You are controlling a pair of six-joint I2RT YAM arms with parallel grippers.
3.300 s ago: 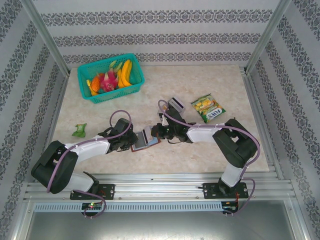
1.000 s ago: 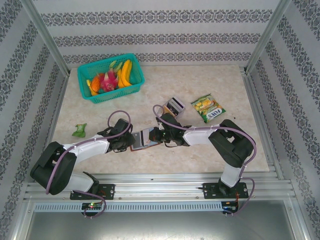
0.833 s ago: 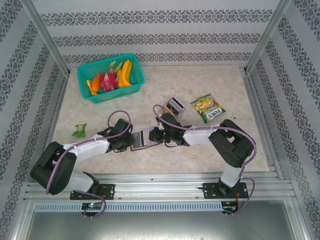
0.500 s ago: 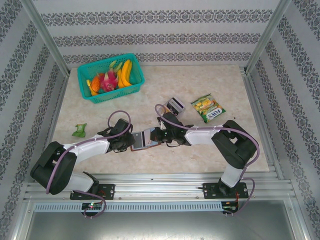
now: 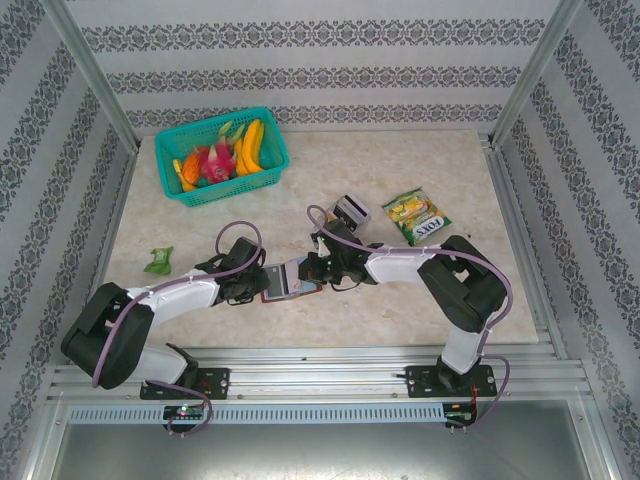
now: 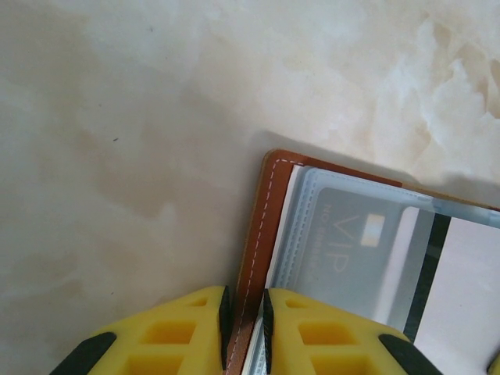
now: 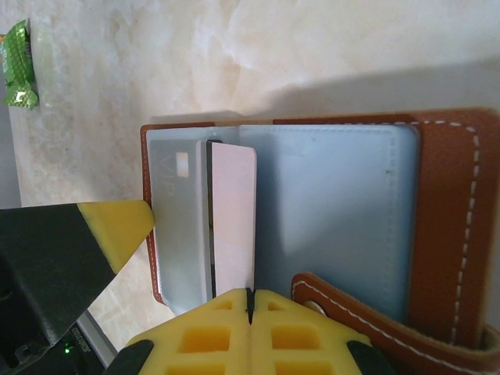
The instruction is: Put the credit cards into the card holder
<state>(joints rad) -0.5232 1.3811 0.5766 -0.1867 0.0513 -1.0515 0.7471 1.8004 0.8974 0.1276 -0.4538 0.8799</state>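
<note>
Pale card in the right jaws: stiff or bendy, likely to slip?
Likely stiff: the card stands straight, unbowed, from the shut right jaws. Probably slippery: smooth plastic, pinched at one edge. The clear sleeve of the card holder looks softer, may buckle first.

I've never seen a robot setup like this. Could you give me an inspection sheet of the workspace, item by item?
Surface: pale marble-look table, no spills seen.
Job's things: brown card holder is open; a VIP card sits in a clear sleeve; a pale card is held at the sleeves.
Clutter: teal basket of toy fruit, snack packet, green wrapper, small grey object.
Claws: left claw part open around the card holder's edge; right claw shut on the pale card.
Cables: purple cables loop along both arms; no snag seen.
Surroundings: patterned walls, metal frame posts.
</note>
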